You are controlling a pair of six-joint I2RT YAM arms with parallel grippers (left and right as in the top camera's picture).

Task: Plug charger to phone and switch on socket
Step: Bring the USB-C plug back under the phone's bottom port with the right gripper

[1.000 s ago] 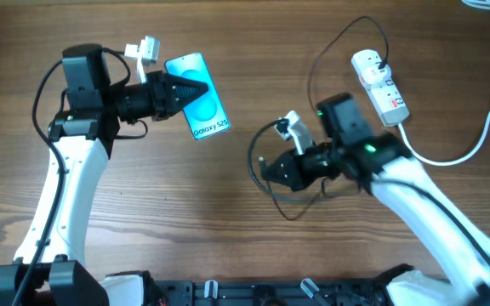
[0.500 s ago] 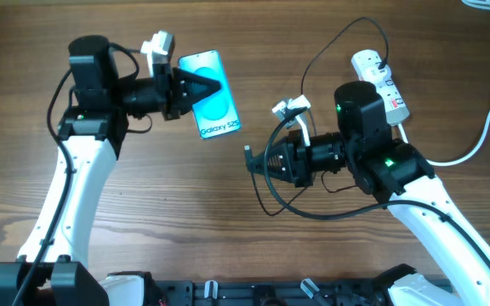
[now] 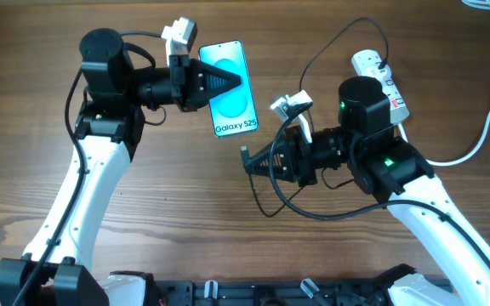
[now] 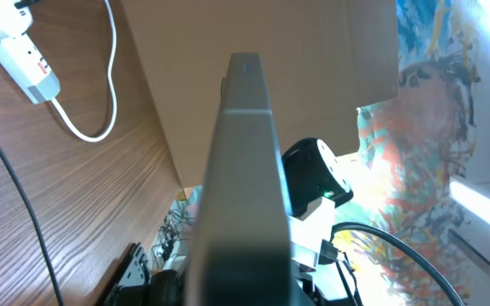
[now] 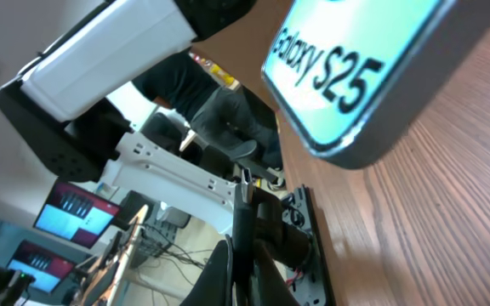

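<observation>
aloft, left end effector around phone

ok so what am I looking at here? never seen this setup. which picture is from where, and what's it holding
Two robot arms at a wooden table, each ending in a two-finger gripper. The wide picture is from a fixed camera looking straight down; the other two come from a small camera on each wrist, hence the odd angles. The left gripper is shut on the phone, screen lit cyan; its wrist view sees the phone edge-on. The right gripper is shut on the charger, a thin black cable, near its connector tip, which is close to the phone's text end but not plugged in. On the table lies the socket, a white power strip with a thick white cord.
</observation>
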